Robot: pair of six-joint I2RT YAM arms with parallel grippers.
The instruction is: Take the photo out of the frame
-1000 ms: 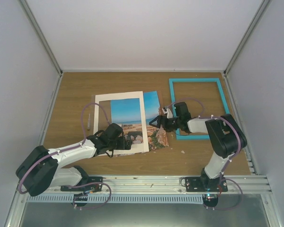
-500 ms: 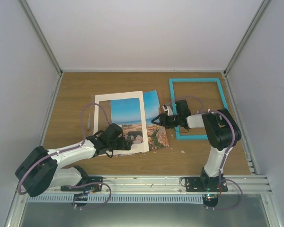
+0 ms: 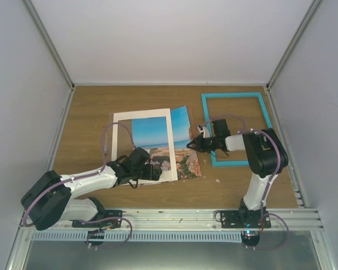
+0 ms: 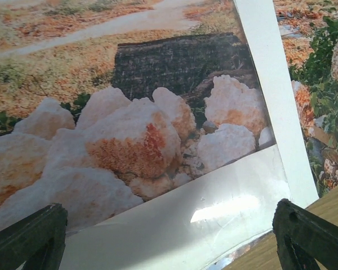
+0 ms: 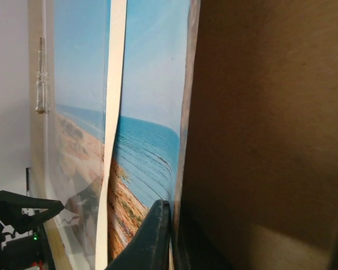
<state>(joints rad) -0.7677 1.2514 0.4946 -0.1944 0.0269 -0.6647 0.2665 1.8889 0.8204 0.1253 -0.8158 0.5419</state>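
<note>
The photo (image 3: 182, 126), a beach print, lies mid-table, mostly under a white mat board (image 3: 121, 140). Only its right strip shows beside the board. My right gripper (image 3: 195, 144) is shut on the photo's right edge. In the right wrist view one dark finger (image 5: 158, 236) presses against the print (image 5: 152, 112). The turquoise frame (image 3: 234, 95) lies flat to the right, with bare table inside it. My left gripper (image 3: 154, 171) is open over the mat board's lower right corner (image 4: 270, 84). Its fingertips (image 4: 28, 236) straddle the white strip without touching it.
A glossy clear sheet (image 4: 225, 208) lies over the mat board's bottom strip. A thin pen-like tool (image 3: 105, 147) rests on the table left of the mat board. A small crumb (image 3: 217, 180) lies in front of the frame. Grey walls close in three sides.
My right gripper has closed on the photo's right edge and shifted a little to the right. My left gripper has slid slightly right along the mat board, still open.
</note>
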